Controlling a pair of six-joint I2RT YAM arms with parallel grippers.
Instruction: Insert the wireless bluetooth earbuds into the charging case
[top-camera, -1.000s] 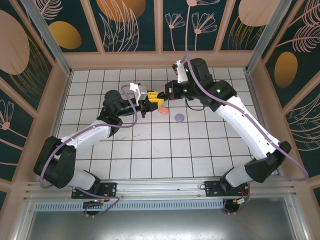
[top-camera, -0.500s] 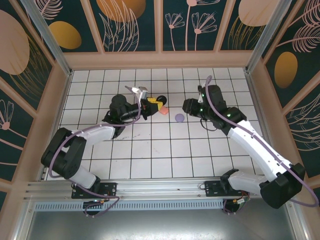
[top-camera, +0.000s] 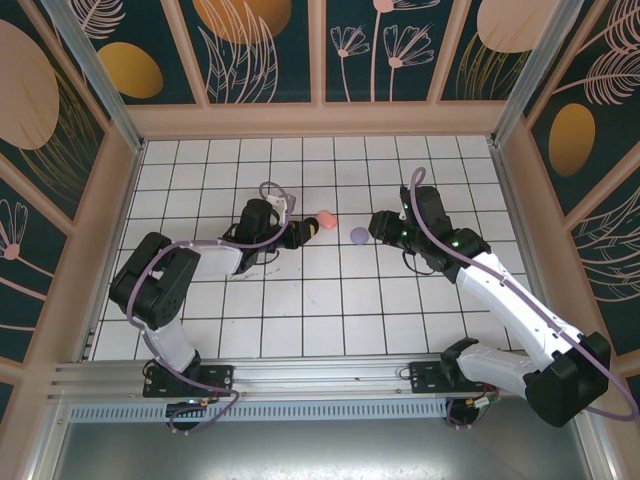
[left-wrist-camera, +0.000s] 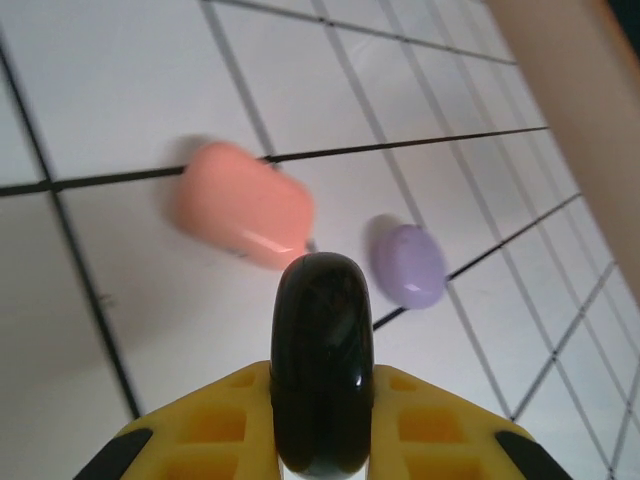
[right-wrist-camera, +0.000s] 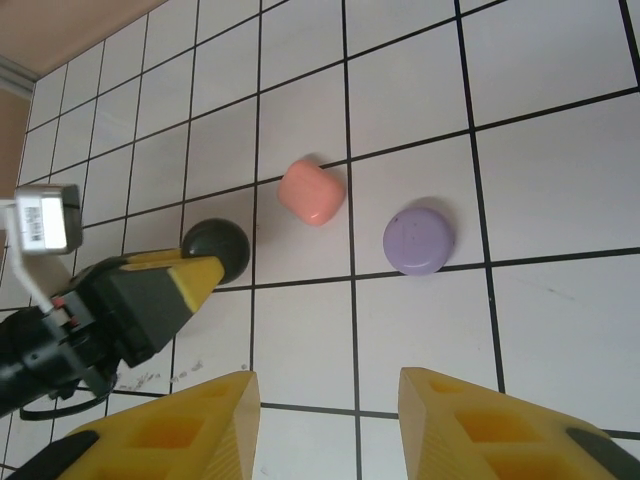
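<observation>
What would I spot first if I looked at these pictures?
The shiny black case stands out, pinched between the left arm's yellow fingers over the white tiled table. Just beyond it lie a salmon-pink case and a lilac case, side by side but not touching. The right arm's fingers hang open nearby, holding nothing.
</observation>
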